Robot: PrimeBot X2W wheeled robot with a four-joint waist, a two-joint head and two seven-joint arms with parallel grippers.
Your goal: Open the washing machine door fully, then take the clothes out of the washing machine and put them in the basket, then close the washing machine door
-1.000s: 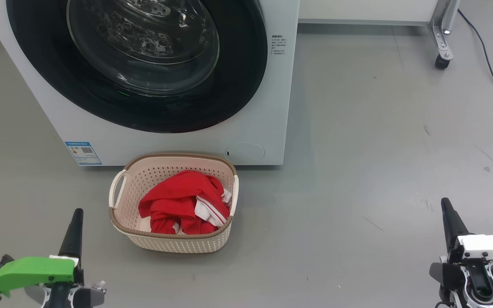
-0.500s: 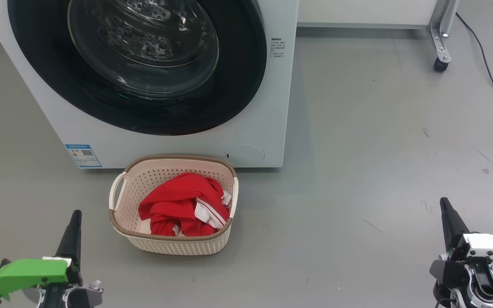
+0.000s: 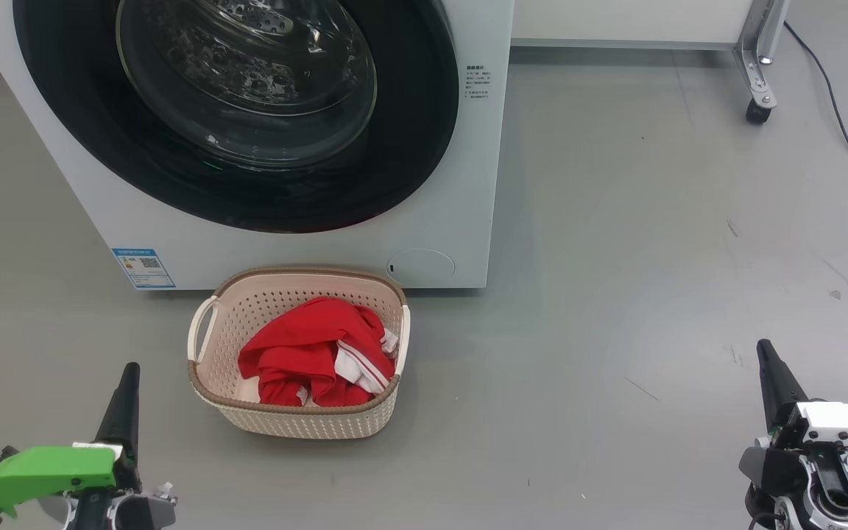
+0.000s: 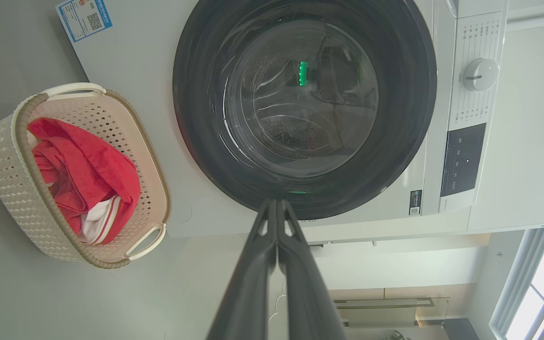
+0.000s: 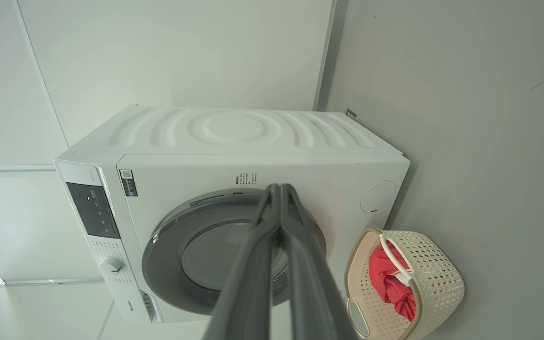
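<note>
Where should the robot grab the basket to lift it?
Probably the loop handle on the left end of the basket, from above: it stands off the wall, leaving a gap for a finger, and the red clothes lie clear of it.

We are looking at what seems a test lab, not a home laundry. The washing machine [image 3: 431, 184] is standing on a bare grey floor [image 3: 652, 258], with a castored metal frame [image 3: 757, 81] sitting nearby and plain white walls [image 5: 182, 47] behind.
</note>
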